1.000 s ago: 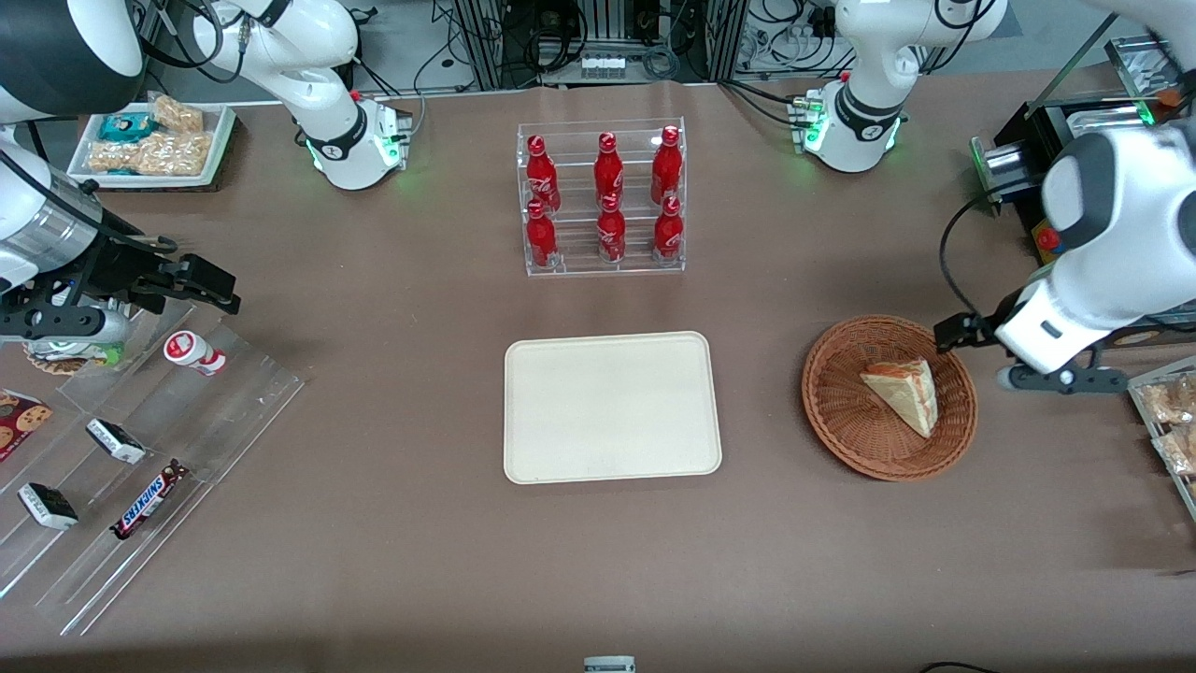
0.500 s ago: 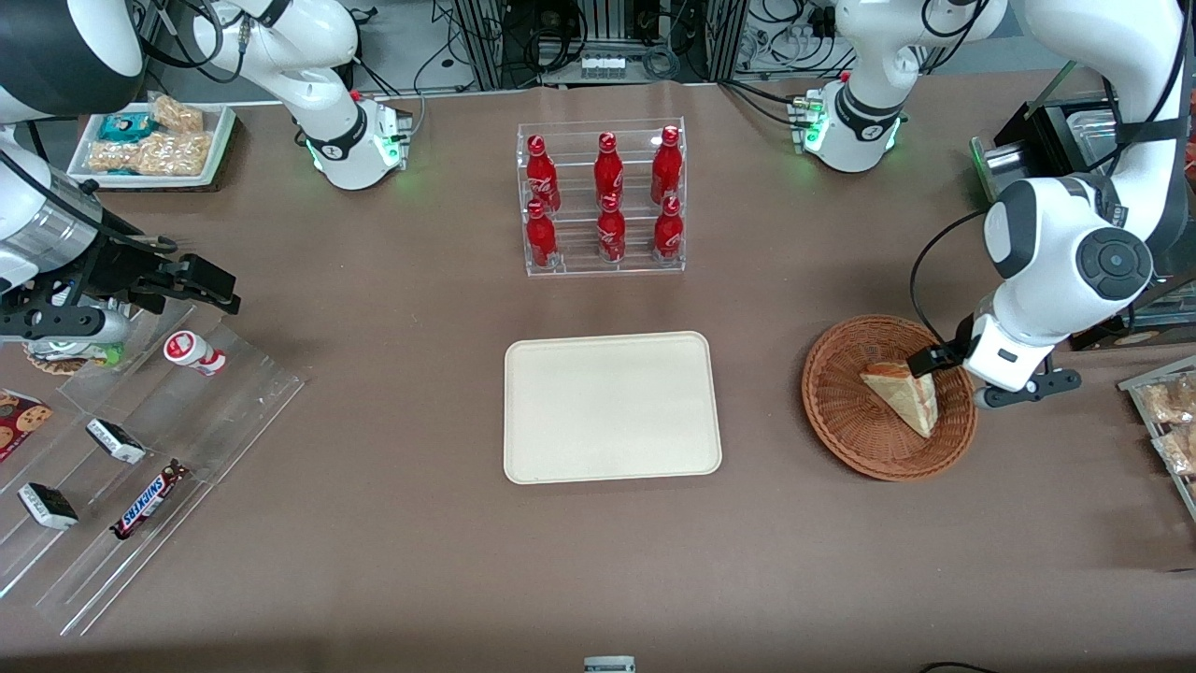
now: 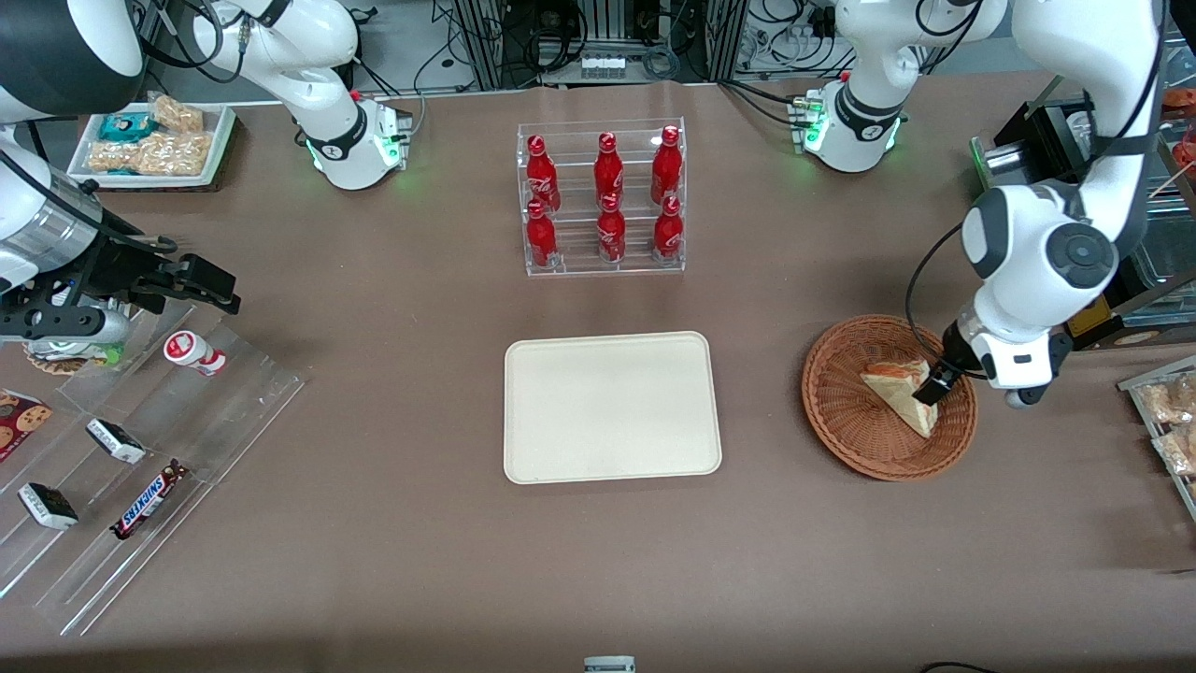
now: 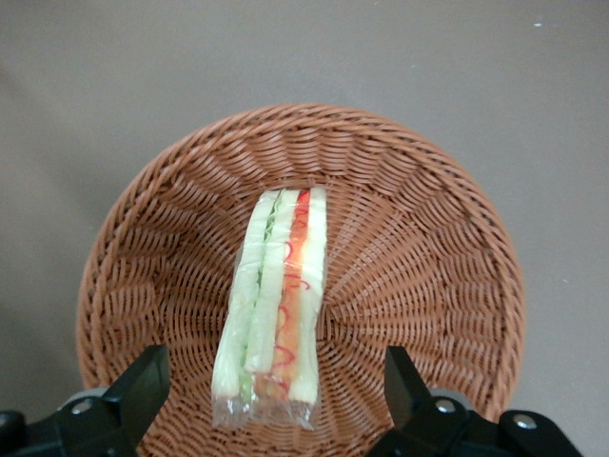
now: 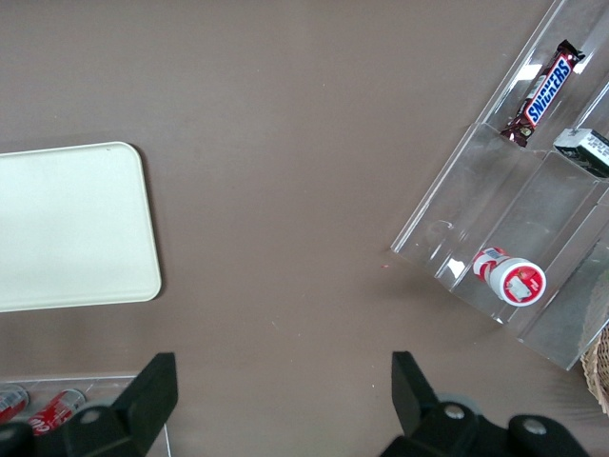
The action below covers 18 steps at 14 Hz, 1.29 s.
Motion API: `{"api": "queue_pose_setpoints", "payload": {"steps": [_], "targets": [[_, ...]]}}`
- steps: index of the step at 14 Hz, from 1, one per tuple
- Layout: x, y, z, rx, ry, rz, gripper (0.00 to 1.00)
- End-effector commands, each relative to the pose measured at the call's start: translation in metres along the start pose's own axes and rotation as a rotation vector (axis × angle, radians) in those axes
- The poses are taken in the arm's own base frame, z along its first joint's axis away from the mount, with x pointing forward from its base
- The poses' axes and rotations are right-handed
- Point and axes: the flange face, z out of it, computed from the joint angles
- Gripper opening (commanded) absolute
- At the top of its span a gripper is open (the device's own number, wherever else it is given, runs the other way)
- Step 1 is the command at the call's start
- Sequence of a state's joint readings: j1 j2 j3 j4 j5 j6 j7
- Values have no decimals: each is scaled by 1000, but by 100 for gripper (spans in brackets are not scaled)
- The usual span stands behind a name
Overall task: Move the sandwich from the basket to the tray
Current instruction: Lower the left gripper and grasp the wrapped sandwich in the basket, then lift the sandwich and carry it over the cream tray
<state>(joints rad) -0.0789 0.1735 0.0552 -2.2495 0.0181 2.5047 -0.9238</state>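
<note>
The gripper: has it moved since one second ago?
Yes. The gripper came from outside the basket rim to over the sandwich, fingers open.

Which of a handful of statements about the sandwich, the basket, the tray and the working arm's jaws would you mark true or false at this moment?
1. The sandwich lies in the basket. True.
2. The tray already holds the sandwich. False: the tray is bare, and the sandwich is in the basket.
3. The gripper is over the basket with its jaws open, one on each side of the sandwich. True.
4. The sandwich is unwrapped. False: the left wrist view shows it in clear film.
5. The rack of red bottles stands nearer to the front camera than the tray. False: it stands farther from it.
</note>
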Motion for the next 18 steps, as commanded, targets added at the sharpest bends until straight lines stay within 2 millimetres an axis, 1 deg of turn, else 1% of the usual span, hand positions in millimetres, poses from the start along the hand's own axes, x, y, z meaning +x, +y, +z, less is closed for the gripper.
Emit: {"api": "queue_pose_setpoints", "payload": {"steps": [1,2,3,5,6,7,8,9,10,12,13,15,16,17,18], "targets": [[-2,-2,29,6,-5,-34,100],[-2,0,38,19,-13,-32,100],[-2,0,41,24,-14,-28,94],[-2,0,40,28,-17,-28,28],[-3,0,40,30,-17,-21,8],[-3,-1,41,34,-17,-12,2],[-5,2,38,32,-14,-2,0],[-5,6,29,26,-11,-3,0],[-4,14,15,30,-15,4,0],[0,46,-14,67,-42,51,0],[1,66,-30,81,-61,94,0],[-23,115,-55,90,-78,176,0],[-37,137,-61,80,-82,206,0],[-59,160,-63,64,-81,251,0],[-87,185,-59,54,-73,308,0]]}}
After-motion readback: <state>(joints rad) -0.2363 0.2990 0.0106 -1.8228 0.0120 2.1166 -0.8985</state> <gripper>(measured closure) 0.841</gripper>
